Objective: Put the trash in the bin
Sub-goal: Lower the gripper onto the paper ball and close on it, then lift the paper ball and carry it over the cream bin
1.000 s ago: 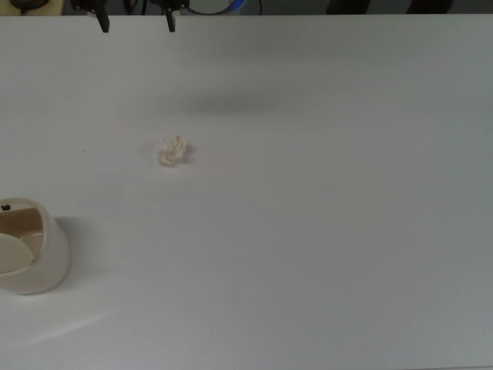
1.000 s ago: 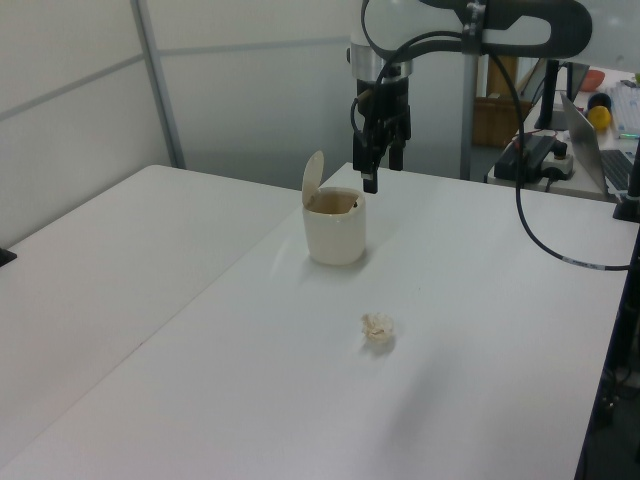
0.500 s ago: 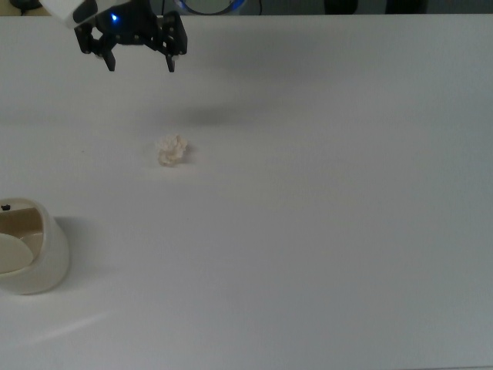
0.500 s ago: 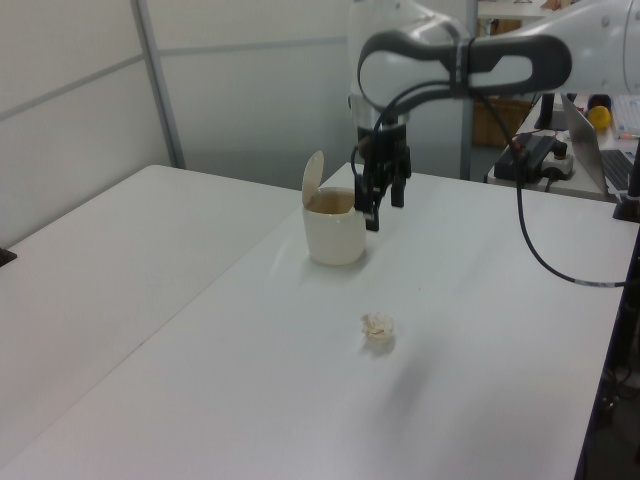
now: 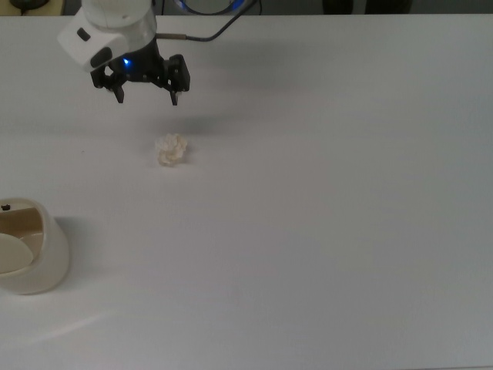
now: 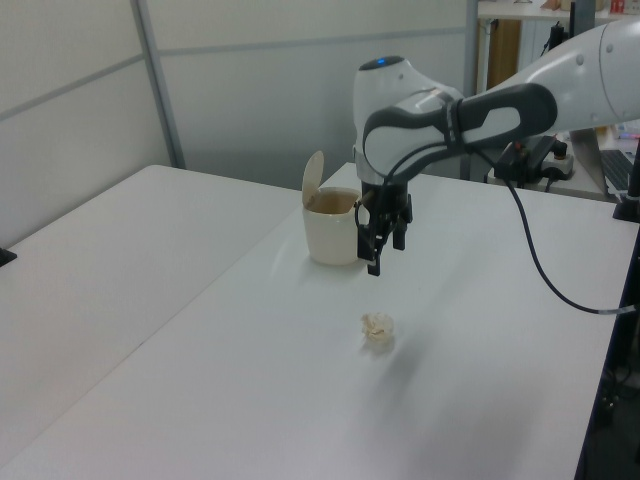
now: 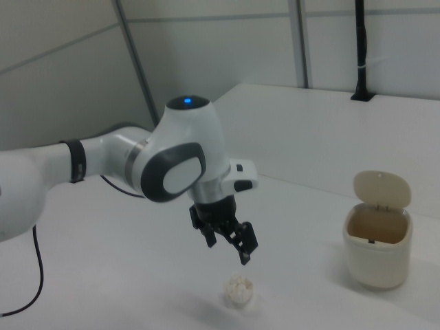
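1. Your gripper (image 5: 145,94) hangs above the tabletop (image 5: 331,200) with its two fingers spread wide and nothing between them. Judged from the spread, it is set to straddle the wad, which looks no wider than the gap.

2. The crumpled paper wad (image 5: 171,149) lies loose on the bare tabletop, toward the far edge in the top view and well clear of every corner. In the top view the gripper sits between the wad and that far edge, slightly to the top view's left of it. The right view shows the fingertips above the paper wad (image 7: 238,290) and not touching it.

3. The fingers point downward in the left view (image 6: 383,243), with the paper wad (image 6: 378,327) lower in the picture and nearer the camera. You look to be in the approach step: not yet over the wad, not yet at grasp height.

4. The bin (image 5: 32,256), a cream flip-top container, stands at the top view's left edge of the tabletop, well apart from the wad. Its lid (image 7: 381,187) is tipped up and back in the right view, so the tan inside is open from above. That suits a straight drop.

5. Judgement on handling: the wad is light and lumpy, so a closing finger could nudge it aside. Centre both fingers about it before you close.
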`<act>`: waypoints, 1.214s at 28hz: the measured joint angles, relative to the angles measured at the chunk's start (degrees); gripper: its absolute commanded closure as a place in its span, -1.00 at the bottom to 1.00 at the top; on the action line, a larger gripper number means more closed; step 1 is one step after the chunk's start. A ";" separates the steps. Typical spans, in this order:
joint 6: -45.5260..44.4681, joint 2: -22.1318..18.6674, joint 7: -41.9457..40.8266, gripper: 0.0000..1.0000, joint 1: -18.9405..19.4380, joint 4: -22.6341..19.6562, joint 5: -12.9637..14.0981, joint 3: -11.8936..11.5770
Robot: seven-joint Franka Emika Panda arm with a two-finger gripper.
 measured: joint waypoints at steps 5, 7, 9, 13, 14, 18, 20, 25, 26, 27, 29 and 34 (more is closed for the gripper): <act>3.84 1.94 0.81 -1.00 0.04 -1.81 -0.42 0.04; 4.88 2.88 1.00 -1.00 0.06 -2.02 -0.73 0.08; 6.13 3.77 1.87 -1.00 0.23 -2.39 -1.55 0.17; 9.28 5.14 4.81 -1.00 1.69 -3.85 -3.73 0.36; 9.92 5.38 5.56 -1.00 2.10 -4.27 -4.32 0.41; 12.46 6.70 8.70 -1.00 3.97 -5.90 -6.46 0.52; 13.47 7.50 10.27 -1.00 4.64 -6.31 -7.50 0.53; 15.32 9.80 12.70 -1.00 5.22 -6.52 -9.02 0.53; 15.52 10.16 12.86 -1.00 5.20 -6.52 -9.12 0.53; 15.68 10.50 12.92 -0.96 5.18 -6.53 -9.21 0.53; 16.13 11.30 12.97 -0.81 5.17 -6.53 -9.44 0.51; 17.69 13.03 13.05 0.11 5.14 -6.53 -10.34 0.48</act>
